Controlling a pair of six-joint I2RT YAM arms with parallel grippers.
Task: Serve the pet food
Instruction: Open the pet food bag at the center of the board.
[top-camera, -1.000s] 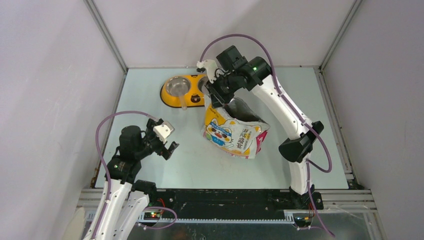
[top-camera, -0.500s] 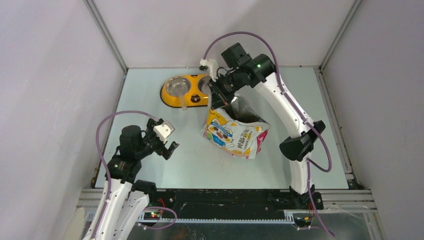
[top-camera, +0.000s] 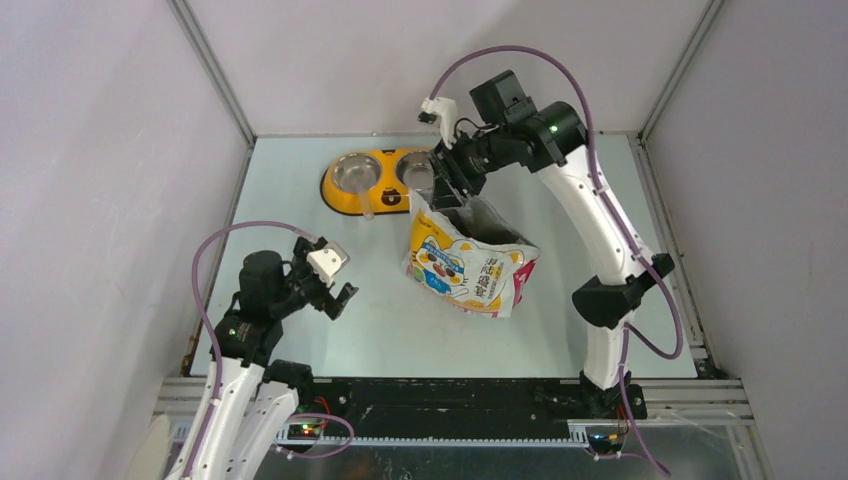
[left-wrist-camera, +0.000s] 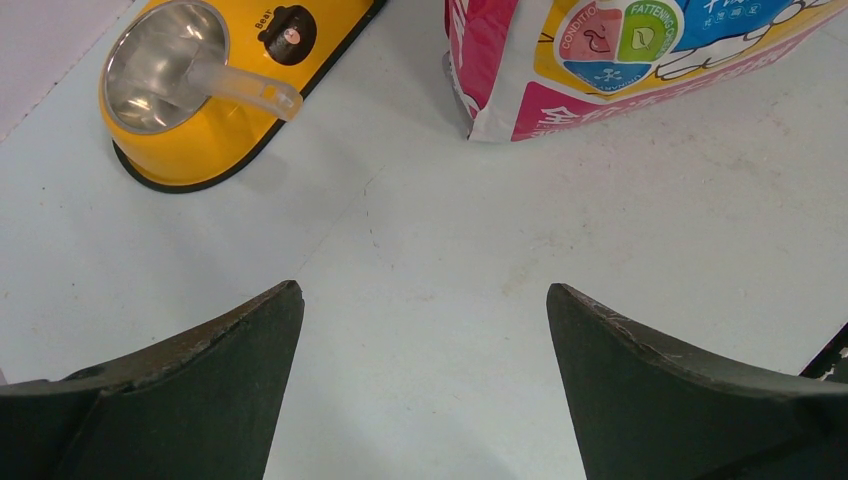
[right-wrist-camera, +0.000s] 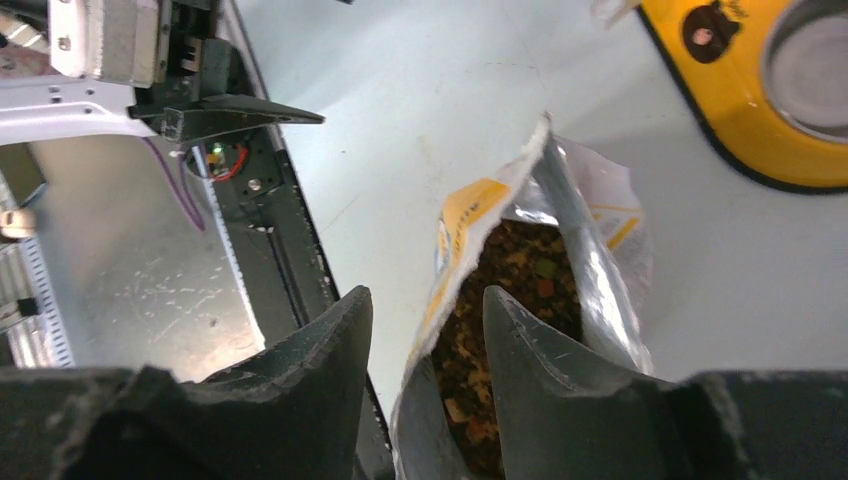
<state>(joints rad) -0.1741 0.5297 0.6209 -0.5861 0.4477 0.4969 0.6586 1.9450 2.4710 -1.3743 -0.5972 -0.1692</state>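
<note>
Two things have changed in the last second. My right gripper has swung back and to the right, off the feeder, so its second bowl now shows. Its jaws, tighter a moment ago, now stand parted above the torn rim of the bag, not squeezing it. The pet food lies inside that open bag, mid-table. My left gripper stays spread wide over the table, holding nothing.

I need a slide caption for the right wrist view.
Right gripper above the rim of the open glossy yellow-white bag, brown kibble inside, yellow oval feeder beyond.
</note>
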